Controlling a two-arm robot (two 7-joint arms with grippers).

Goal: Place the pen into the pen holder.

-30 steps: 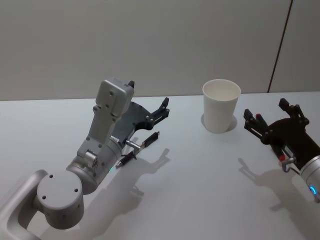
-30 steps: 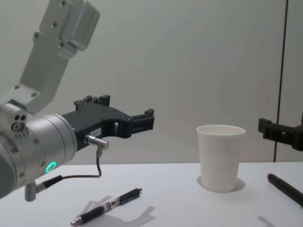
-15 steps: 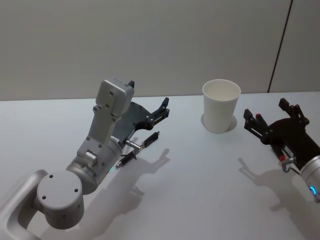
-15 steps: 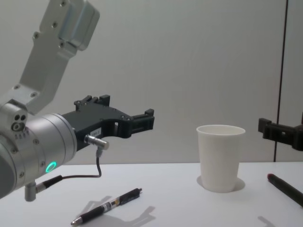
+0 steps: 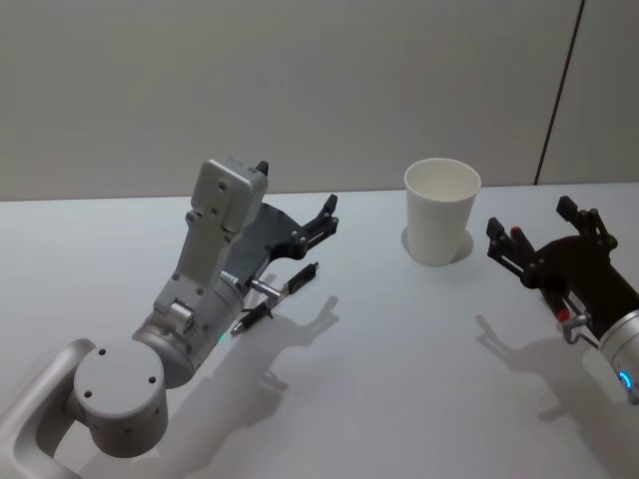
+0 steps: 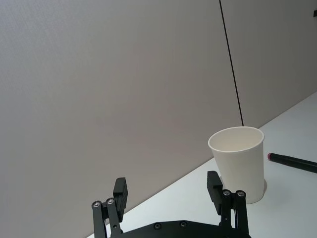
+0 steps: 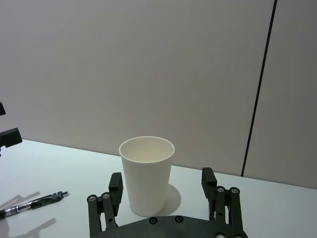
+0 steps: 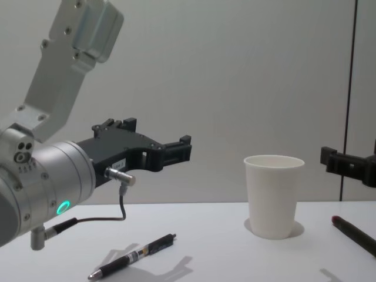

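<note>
Nothing moved: two pens (image 8: 133, 257), one pen holder (image 8: 274, 197).

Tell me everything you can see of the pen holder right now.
The pen holder is a plain white paper cup, tapered, with a rolled rim. It stands upright, mouth up, on the white table, toward the far side; the inside that shows is empty. Only the table touches it: the left gripper and the right gripper are open and apart from it.

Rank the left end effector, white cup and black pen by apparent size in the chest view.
1-2. White cup and left end effector: about alike, and the end effector is nearer the camera.
3. Black pen.
</note>
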